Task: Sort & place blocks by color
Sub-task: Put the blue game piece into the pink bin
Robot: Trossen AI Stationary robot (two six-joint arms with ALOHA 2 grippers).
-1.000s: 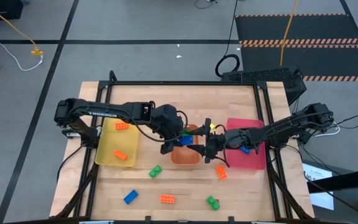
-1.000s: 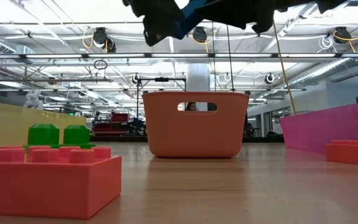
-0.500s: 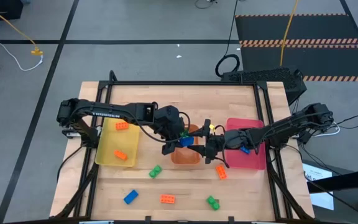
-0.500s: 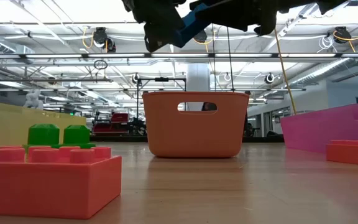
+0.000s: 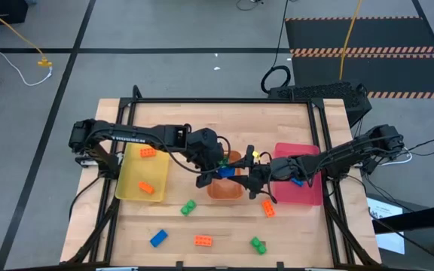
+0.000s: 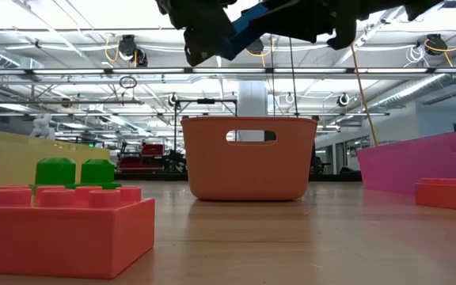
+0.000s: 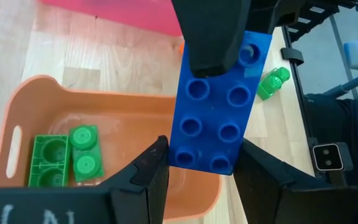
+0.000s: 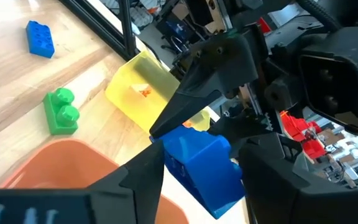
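A blue block [image 5: 227, 172] hangs over the orange tray [image 5: 224, 193] at the table's middle, held between both grippers. My left gripper [image 7: 201, 163] comes from the left and is shut on one end. My right gripper [image 8: 201, 168] comes from the right and closes on the other end. Two green blocks [image 7: 67, 155] lie on the orange tray's floor. Loose on the table's near half lie a green block [image 5: 187, 207], an orange block [image 5: 268, 208], a blue block [image 5: 157, 238], another orange block [image 5: 203, 241] and another green block [image 5: 258, 245]. My left gripper pinches the blue block's two long sides [image 7: 174, 155] between its fingers, at the end nearest its wrist. The fingers slant down from the table's left. The block is lifted clear above the orange tray, with its studded face toward the wrist camera. My right gripper has the block's other end [image 8: 179, 155] between its two fingers, coming almost level from the table's right. One finger [image 7: 211, 43] lies over the studded face at that end. The other finger is hidden behind the block.
A yellow tray [image 5: 130, 184] at the left holds two orange blocks [image 5: 148, 153]. A pink tray [image 5: 307, 197] at the right holds a blue block [image 5: 297, 181]. Black frame rails run along the table's edges. Bare wood lies behind the trays.
Both arms have stayed over the orange tray with the blue block between them. In the low view, more of the blue block shows between the two grippers than a second ago.
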